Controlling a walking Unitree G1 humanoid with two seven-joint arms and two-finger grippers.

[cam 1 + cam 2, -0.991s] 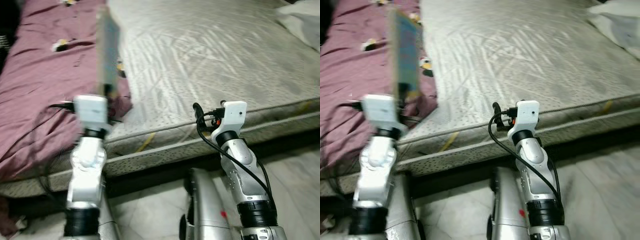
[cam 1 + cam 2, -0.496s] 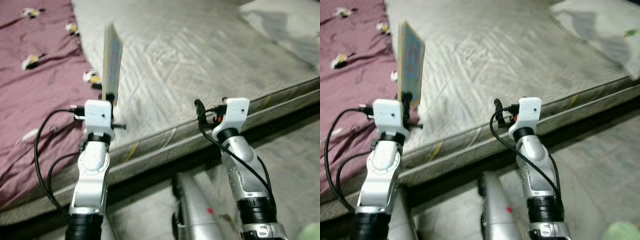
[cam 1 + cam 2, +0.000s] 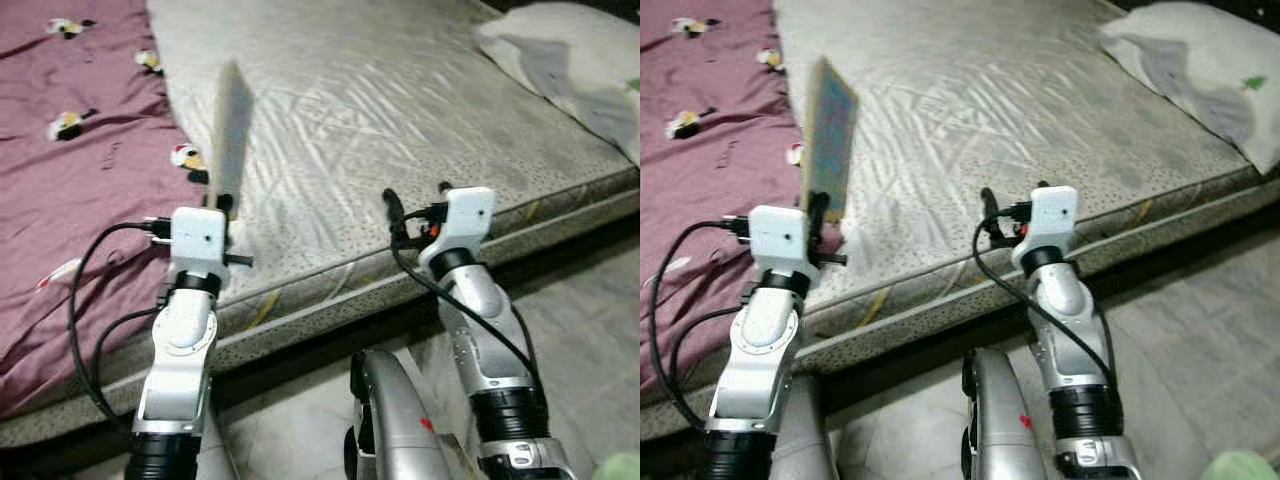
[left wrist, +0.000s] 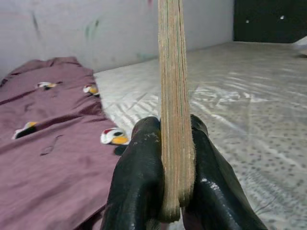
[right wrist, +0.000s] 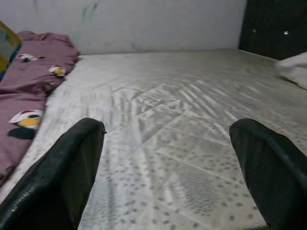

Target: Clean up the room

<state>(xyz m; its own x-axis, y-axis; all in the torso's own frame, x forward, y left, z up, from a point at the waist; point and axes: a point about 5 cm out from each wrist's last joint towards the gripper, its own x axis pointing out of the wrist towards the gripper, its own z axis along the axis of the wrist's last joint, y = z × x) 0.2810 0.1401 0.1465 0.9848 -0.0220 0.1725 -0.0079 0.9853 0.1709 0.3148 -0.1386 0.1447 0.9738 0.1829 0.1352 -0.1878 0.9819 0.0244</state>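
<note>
Book (image 3: 829,135), thin and flat, stands upright on its edge above the near side of the bed, pinched at its lower end by the left tool (image 4: 175,167). Both black fingers (image 4: 139,182) press against its covers, one on each side, and the pale page edges run straight up between them. The cover facing right looks blue and yellow, but it is too blurred for any title or writing to be read.

The right tool (image 5: 168,167) hangs over the mattress (image 3: 400,130) with its fingers spread wide apart and nothing between them.

The mattress is grey-white, quilted and dotted, and lies bare. A maroon blanket (image 3: 80,180) printed with small white, yellow and red figures covers the left part of the bed, just beside the book. A pale pillow (image 3: 1200,70) lies at the far right corner of the mattress; a small green mark shows on it, too small to read. Below the bed edge the floor (image 3: 1200,340) is light tile.
</note>
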